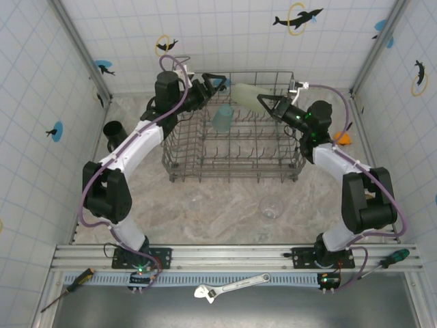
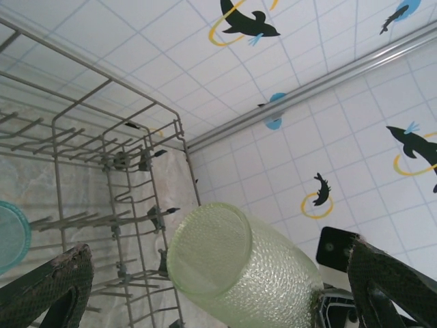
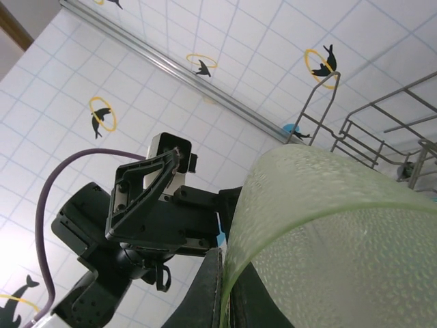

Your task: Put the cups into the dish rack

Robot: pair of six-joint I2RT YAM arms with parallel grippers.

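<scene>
Pale green tumbler (image 1: pixel 247 93) held above the dish rack's (image 1: pixel 232 179) rear edge, upper centre of the top view.
Right jaws grip the tumbler at its rim; left jaws, wide open, face its base and hold nothing. A teal tumbler (image 1: pixel 222 117) sits inside the rack.

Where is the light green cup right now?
In the top view, the pale green cup is held sideways by the right gripper over the far edge of the dish rack, just right of the open left gripper.
</scene>
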